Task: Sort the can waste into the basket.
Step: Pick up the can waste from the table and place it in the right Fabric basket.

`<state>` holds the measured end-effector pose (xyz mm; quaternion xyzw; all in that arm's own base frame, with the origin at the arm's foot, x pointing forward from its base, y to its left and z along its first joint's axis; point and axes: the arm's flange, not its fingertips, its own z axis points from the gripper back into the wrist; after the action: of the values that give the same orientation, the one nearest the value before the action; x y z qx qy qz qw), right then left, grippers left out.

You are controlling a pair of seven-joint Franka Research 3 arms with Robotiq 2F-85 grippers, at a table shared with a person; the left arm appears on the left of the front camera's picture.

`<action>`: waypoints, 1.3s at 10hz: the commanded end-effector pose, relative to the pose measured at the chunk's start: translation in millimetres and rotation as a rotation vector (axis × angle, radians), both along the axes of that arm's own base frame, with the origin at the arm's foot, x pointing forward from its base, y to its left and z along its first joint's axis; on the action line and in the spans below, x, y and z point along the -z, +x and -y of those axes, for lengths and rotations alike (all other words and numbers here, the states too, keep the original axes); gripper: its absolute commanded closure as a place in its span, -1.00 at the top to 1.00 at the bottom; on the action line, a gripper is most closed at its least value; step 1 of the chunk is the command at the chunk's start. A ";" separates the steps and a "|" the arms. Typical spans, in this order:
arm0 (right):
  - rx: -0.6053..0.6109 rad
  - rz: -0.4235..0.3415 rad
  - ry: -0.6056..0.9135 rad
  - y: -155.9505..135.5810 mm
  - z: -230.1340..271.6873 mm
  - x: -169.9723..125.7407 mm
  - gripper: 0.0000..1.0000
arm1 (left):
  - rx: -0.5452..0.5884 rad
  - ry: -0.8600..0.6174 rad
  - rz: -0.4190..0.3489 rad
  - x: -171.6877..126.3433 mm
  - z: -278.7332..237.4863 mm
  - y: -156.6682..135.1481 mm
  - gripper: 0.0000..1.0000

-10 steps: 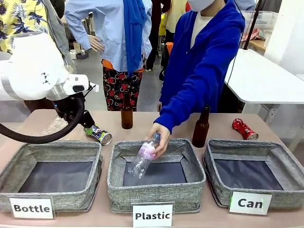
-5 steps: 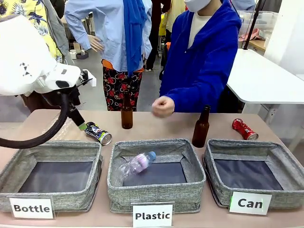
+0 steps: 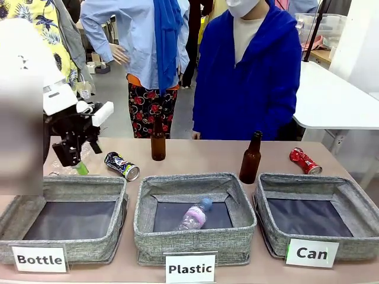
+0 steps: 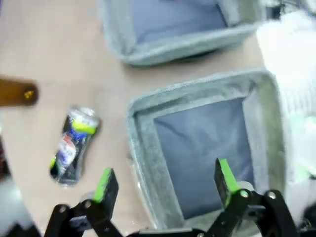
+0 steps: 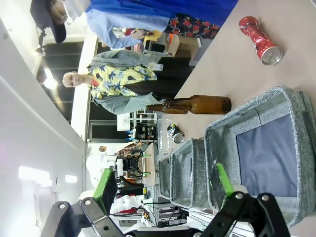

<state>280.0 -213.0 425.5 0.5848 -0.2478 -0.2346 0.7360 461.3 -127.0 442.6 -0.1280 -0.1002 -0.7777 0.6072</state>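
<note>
Two dented cans on their sides: black can (image 3: 122, 165), red can (image 3: 305, 160).

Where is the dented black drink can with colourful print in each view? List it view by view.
Front view: black can left of centre.
Left wrist view: can at the left.
Right wrist view: can small, near centre.
Landmark: grey woven basket signed Bottle, beside it each time.

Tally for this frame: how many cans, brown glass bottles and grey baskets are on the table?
Cans: 2, black can and red can.
Brown glass bottles: 2, left bottle and right bottle.
Grey baskets: 3, Bottle basket, Plastic basket, Can basket.
Total: 7.
</note>
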 end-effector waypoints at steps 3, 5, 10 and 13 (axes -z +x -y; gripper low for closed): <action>0.003 0.027 0.006 1.5 1.1 -1.7 1.00 | 0.238 -0.060 -0.001 -12.4 46.8 29.5 1.00; 0.003 0.027 0.006 1.5 1.1 -1.7 1.00 | 0.342 -0.014 -0.030 0.9 31.6 10.3 1.00; 0.003 0.027 0.006 1.5 1.1 -1.7 1.00 | 0.252 -0.012 0.243 29.8 35.0 63.2 1.00; 0.003 0.027 0.006 1.5 1.1 -1.7 1.00 | 0.198 0.077 0.238 58.1 39.4 94.2 1.00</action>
<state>279.8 -213.2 425.4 0.5848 -0.2477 -0.2347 0.7359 548.5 -159.3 388.5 -0.0285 -0.1461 -0.8494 0.5064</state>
